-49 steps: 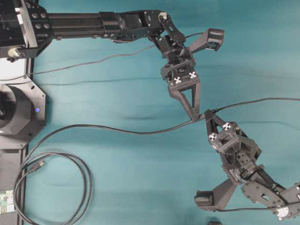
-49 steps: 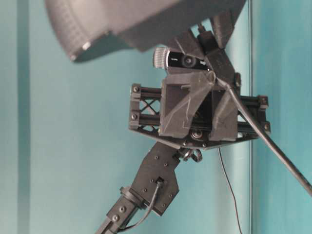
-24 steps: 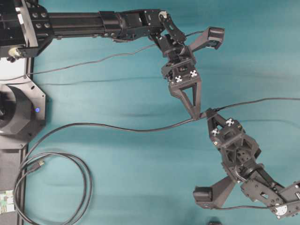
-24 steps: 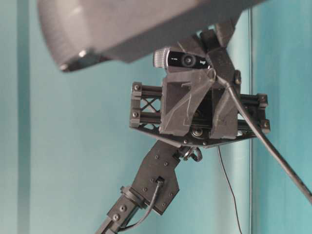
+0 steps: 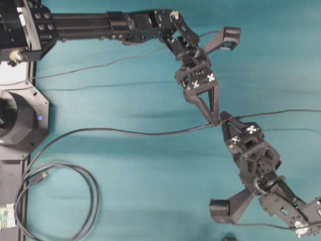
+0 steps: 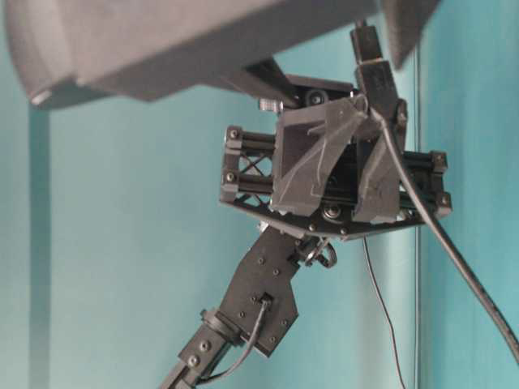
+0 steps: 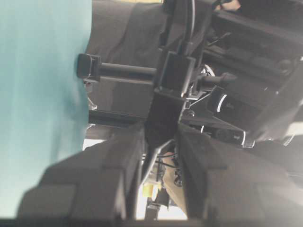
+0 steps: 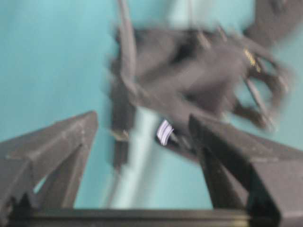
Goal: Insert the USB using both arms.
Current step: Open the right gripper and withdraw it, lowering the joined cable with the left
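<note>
In the left wrist view my left gripper [image 7: 160, 135] is shut on a black socket end [image 7: 163, 111]. The USB [image 7: 176, 73] sits end-on against that socket, its black body and cable pointing away and its silver tip hidden. From overhead, my left gripper [image 5: 214, 119] and right gripper [image 5: 224, 119] meet tip to tip above the teal mat, where the two thin cables [image 5: 271, 112] join. In the blurred right wrist view my right gripper [image 8: 142, 130] stands open, fingers [image 8: 71, 142] wide apart. The dark connector [image 8: 120, 111] hangs in the gap, touched by neither finger.
A thicker black cable [image 5: 93, 201] lies coiled at the lower left, next to a small circuit board [image 5: 5, 213]. A black base with a blue light [image 5: 39, 118] stands at the left edge. The socket's thin cable [image 5: 125, 132] runs left across the mat.
My right gripper has opened and let go of the plug. Both grippers and the cable join have drifted a little right and up. The left grip is unchanged.
</note>
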